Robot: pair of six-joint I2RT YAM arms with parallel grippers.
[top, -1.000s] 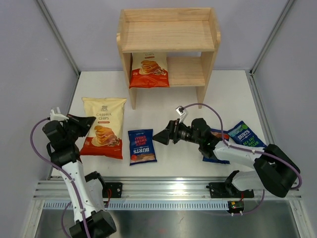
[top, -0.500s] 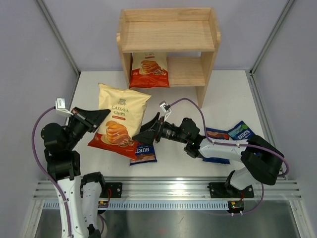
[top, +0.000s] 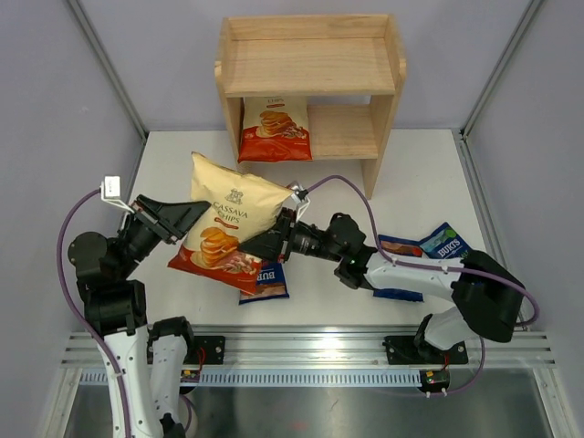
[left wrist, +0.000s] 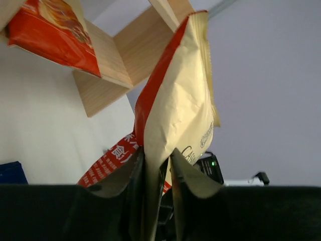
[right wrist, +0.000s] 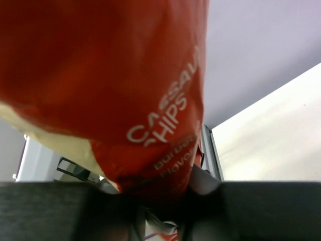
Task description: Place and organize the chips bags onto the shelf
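A large cream-topped, red-bottomed chips bag [top: 228, 224] hangs tilted above the table between both grippers. My left gripper [top: 187, 215] has the bag's left edge [left wrist: 175, 100] between its fingers, which stand slightly apart, with a dark gap beside the right finger [left wrist: 193, 175]. My right gripper [top: 265, 245] is shut on the bag's red bottom corner [right wrist: 100, 65]. A second large bag [top: 274, 128] stands on the lower tier of the wooden shelf [top: 310, 64]. A small dark blue bag [top: 265, 283] lies on the table under the lifted bag. Another blue bag [top: 449, 246] lies at the right.
A further dark blue bag [top: 398, 247] lies partly under my right arm. The shelf's top tier [top: 310, 41] holds nothing. The right half of the lower tier [top: 342, 128] is bare. Grey walls enclose the table on both sides.
The large bag has been lifted off the table and tilted toward the middle. My right gripper reached in and closed on its bottom corner. My left gripper's fingers have eased apart.
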